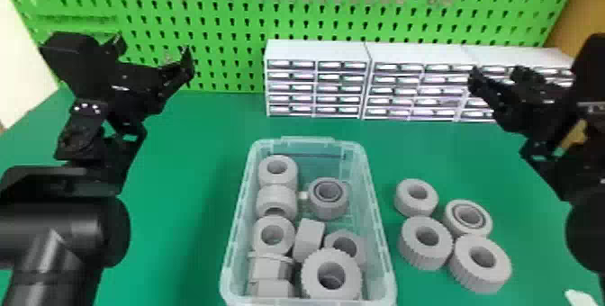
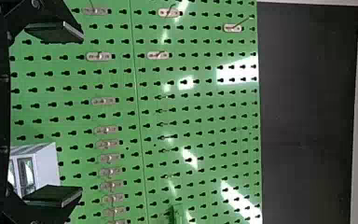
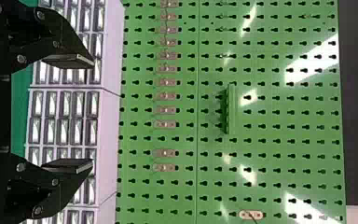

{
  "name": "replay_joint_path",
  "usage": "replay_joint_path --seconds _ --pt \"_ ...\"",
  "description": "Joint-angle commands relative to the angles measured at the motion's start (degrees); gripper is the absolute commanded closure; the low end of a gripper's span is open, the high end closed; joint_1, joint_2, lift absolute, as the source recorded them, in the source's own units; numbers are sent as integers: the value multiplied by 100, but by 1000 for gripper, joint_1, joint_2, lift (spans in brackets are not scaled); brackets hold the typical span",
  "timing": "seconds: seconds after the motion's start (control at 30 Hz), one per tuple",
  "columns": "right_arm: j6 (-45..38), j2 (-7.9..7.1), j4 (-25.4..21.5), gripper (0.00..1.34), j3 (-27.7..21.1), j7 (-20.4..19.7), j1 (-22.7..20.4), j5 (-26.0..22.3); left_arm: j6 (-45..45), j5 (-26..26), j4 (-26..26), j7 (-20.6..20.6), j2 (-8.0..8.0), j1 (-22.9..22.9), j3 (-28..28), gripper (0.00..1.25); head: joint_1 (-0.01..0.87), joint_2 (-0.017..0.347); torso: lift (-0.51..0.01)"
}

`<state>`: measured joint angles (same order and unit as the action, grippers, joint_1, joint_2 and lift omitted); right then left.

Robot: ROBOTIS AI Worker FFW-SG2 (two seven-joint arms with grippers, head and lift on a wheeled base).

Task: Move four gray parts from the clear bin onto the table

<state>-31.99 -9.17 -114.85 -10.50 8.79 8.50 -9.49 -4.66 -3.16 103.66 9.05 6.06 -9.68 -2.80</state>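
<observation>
Jaws apart, green table [image 1: 189, 165], drawer cabinets [image 1: 317, 51], pegboard [image 1: 288, 17] behind

"How do the surfaces look to you?"

"My tabletop [image 1: 193, 192] is smooth and matt; the clear bin [image 1: 382, 264] on it looks like glossy plastic."

"And the gray parts [image 1: 415, 258]?"

"Matt plastic, I'd say, some with rough, ribbed sides."

"The rest?"

"I see glossy streaks on the smooth pegboard [image 3: 284, 133]; the drawer units [image 1: 315, 51] look like smooth plastic. My left arm [image 1: 58, 233] has a satiny casing."
</observation>
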Motion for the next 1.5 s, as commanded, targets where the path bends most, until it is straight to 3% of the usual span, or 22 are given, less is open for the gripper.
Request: replay_joint_path --seconds 0.0,1.47 --pt "0 -6 -2 507 4 0 -7 0 0 0 -4 0 0 1 -10 130 678 34 -50" --pt "-53 20 -29 509 40 0 2 -44 18 -44 5 0 0 1 -19 130 678 34 -50"
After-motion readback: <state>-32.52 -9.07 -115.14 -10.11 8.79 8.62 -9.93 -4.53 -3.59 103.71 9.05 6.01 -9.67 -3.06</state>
